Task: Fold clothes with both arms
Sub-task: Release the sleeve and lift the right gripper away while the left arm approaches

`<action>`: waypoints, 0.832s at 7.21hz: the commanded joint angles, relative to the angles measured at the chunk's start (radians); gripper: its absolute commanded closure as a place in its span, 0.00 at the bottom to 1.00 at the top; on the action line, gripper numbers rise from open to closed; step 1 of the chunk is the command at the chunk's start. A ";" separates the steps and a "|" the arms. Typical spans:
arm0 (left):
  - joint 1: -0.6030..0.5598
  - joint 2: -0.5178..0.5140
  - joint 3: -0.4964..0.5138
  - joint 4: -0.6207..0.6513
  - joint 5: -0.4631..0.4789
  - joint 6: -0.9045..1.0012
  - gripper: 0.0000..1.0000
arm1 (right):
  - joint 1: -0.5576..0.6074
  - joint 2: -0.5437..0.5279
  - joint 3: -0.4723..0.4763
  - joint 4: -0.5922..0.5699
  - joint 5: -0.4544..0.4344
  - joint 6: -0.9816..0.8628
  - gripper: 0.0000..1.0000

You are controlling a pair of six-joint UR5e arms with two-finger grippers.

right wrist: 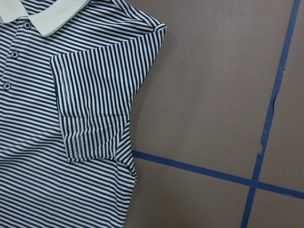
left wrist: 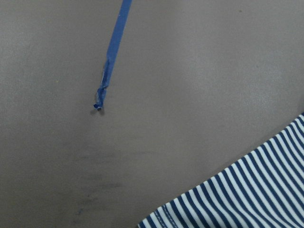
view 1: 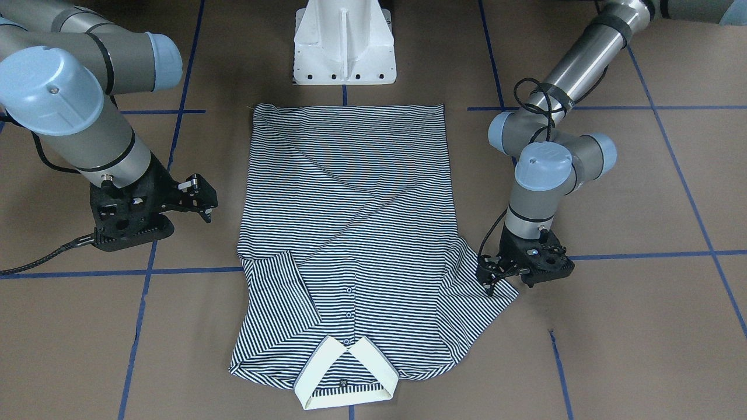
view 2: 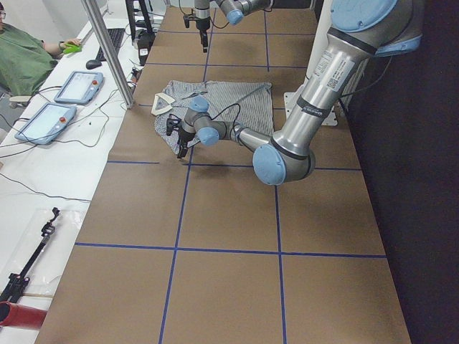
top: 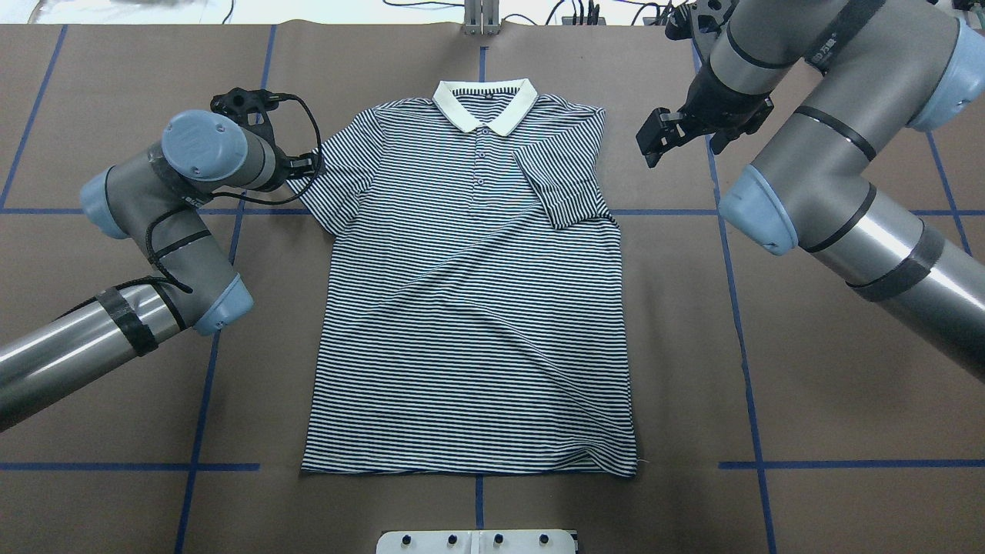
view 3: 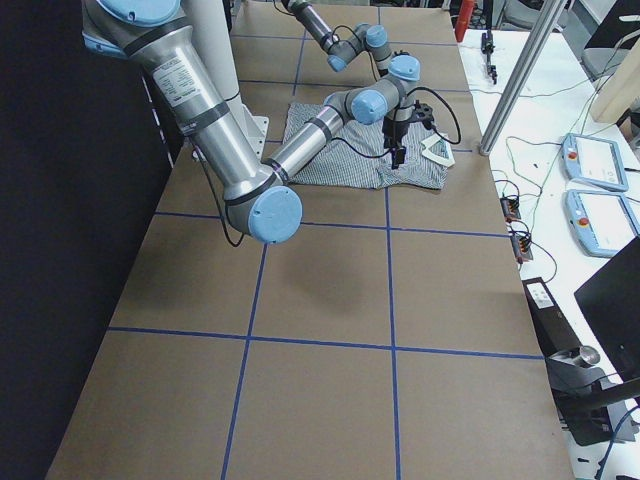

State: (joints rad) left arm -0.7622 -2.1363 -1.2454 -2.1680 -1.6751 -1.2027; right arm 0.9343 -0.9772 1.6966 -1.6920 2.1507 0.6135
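Note:
The striped polo shirt (top: pixel 469 308) lies flat and face up on the brown table, its cream collar (top: pixel 485 104) on the far side from the robot. It also shows in the front-facing view (view 1: pixel 350 221). One sleeve (top: pixel 562 185) is folded in over the chest, as the right wrist view (right wrist: pixel 95 104) shows. The other sleeve (top: pixel 338 185) lies spread out. My left gripper (view 1: pixel 489 283) is low at that sleeve's outer edge and looks open. My right gripper (top: pixel 652 142) is open and empty, hovering beside the folded shoulder, clear of the cloth.
The white pedestal base (view 1: pixel 344 46) stands at the shirt's hem end. Blue tape lines (top: pixel 739 308) cross the brown table. Off the table's far side are tablets (view 2: pixel 75 86), cables, a metal post (view 2: pixel 107 50) and a seated person (view 2: pixel 21 57).

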 commanded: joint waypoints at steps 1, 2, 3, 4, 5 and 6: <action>-0.002 -0.004 0.001 0.000 0.000 -0.002 0.18 | 0.000 0.000 0.002 0.000 0.000 0.000 0.00; -0.002 -0.005 0.001 0.000 0.000 -0.002 0.25 | 0.001 0.000 0.002 -0.001 0.002 0.000 0.00; -0.002 -0.008 0.001 0.000 -0.002 -0.003 0.43 | 0.001 -0.001 0.000 0.000 0.000 -0.001 0.00; -0.002 -0.011 0.001 0.000 -0.002 -0.003 0.61 | 0.001 -0.003 0.000 -0.001 0.002 -0.001 0.00; -0.002 -0.014 0.001 0.002 -0.002 -0.003 0.77 | 0.001 -0.003 0.000 -0.002 0.002 -0.001 0.00; -0.002 -0.016 0.001 0.000 -0.002 -0.003 0.86 | 0.001 -0.003 0.000 -0.002 0.002 -0.001 0.00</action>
State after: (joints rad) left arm -0.7642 -2.1496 -1.2441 -2.1670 -1.6767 -1.2057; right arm 0.9357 -0.9798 1.6967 -1.6934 2.1520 0.6121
